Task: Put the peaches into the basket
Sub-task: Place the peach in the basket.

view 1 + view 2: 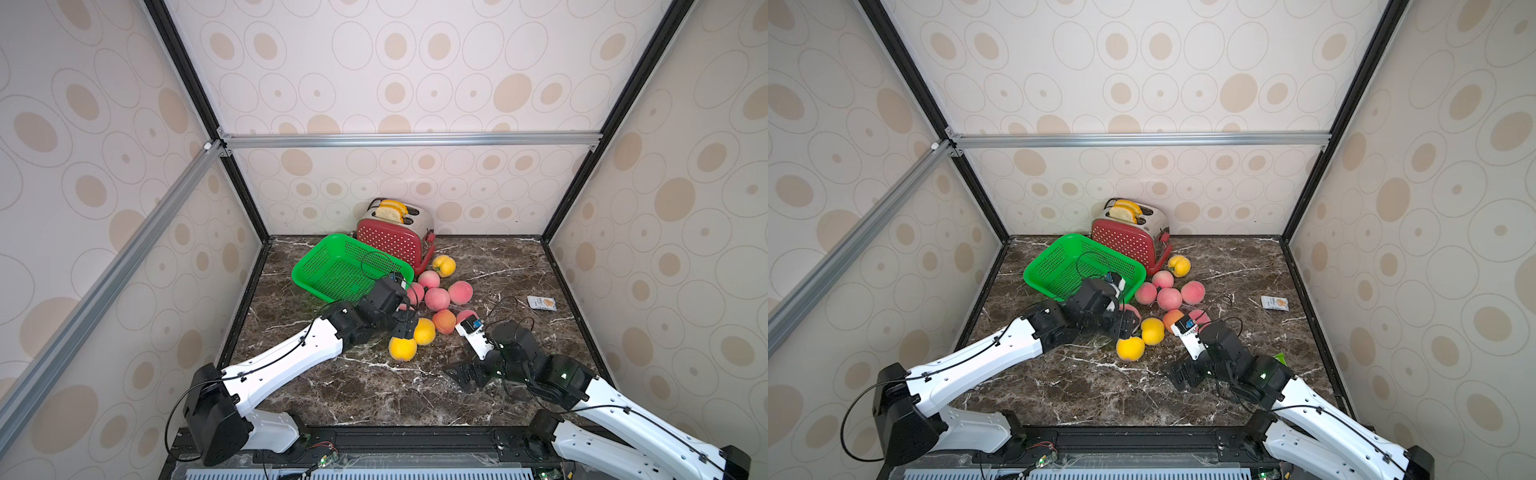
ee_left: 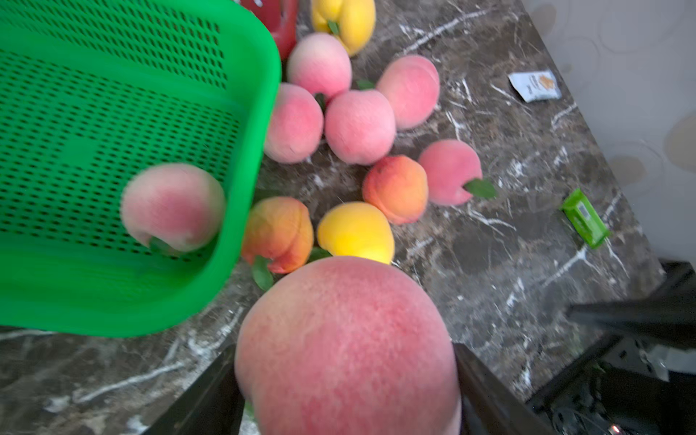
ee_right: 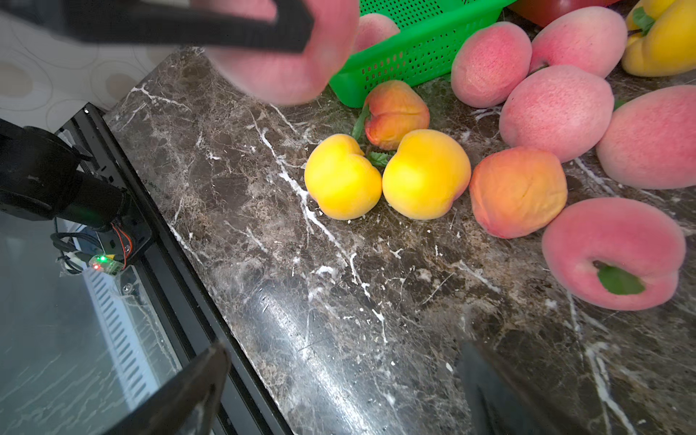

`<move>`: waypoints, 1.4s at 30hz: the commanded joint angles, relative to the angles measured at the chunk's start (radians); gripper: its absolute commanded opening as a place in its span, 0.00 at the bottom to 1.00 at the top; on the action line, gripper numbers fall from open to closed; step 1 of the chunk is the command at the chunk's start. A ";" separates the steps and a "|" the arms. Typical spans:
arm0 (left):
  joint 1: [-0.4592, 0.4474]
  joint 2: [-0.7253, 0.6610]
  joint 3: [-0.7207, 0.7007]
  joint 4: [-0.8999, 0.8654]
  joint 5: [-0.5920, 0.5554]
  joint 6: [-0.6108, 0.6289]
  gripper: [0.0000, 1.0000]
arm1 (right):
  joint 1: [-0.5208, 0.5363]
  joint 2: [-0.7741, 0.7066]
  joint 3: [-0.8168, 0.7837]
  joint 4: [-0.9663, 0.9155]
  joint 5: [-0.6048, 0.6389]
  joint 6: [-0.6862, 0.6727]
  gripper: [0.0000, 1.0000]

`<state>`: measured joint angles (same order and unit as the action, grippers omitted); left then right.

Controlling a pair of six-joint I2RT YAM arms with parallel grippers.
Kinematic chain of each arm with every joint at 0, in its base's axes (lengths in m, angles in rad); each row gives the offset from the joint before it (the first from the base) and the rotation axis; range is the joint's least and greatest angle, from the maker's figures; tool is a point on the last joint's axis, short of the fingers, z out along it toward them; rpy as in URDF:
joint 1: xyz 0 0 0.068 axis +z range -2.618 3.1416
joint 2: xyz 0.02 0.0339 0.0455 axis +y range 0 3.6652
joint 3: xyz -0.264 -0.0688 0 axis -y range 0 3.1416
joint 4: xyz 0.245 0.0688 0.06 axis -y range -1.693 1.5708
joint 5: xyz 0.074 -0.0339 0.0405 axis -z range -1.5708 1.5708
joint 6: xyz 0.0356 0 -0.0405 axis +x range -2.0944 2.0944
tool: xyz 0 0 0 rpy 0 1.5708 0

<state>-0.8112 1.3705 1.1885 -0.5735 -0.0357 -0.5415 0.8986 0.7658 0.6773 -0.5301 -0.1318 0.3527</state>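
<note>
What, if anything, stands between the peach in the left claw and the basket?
Nothing visible does. The left claw grips a pink peach just off the basket corner, with only its rim and bare marble table between. A second peach lies inside near that corner; an orange-red peach sits outside beside the wall.

Bright even light; soft shadows; glare streaks the tabletop (image 3: 290, 312); nearest peach (image 3: 286, 67) blurred.
</note>
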 commanded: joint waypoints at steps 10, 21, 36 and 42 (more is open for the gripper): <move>0.263 0.196 0.201 -0.051 0.045 0.187 0.76 | 0.006 0.070 0.126 -0.036 0.014 -0.077 1.00; 0.402 0.305 0.253 -0.040 0.105 0.191 0.76 | 0.004 0.209 0.252 0.022 -0.013 -0.134 1.00; 0.517 0.502 0.287 -0.034 0.121 0.193 0.79 | 0.002 0.287 0.303 0.028 -0.048 -0.155 1.00; 0.517 0.517 0.286 -0.025 0.129 0.190 0.81 | -0.004 0.260 0.259 0.030 -0.040 -0.147 1.00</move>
<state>-0.2989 1.8862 1.4448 -0.6044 0.0841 -0.3531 0.8974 1.0466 0.9611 -0.4923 -0.1665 0.2047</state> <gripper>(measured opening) 0.810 1.000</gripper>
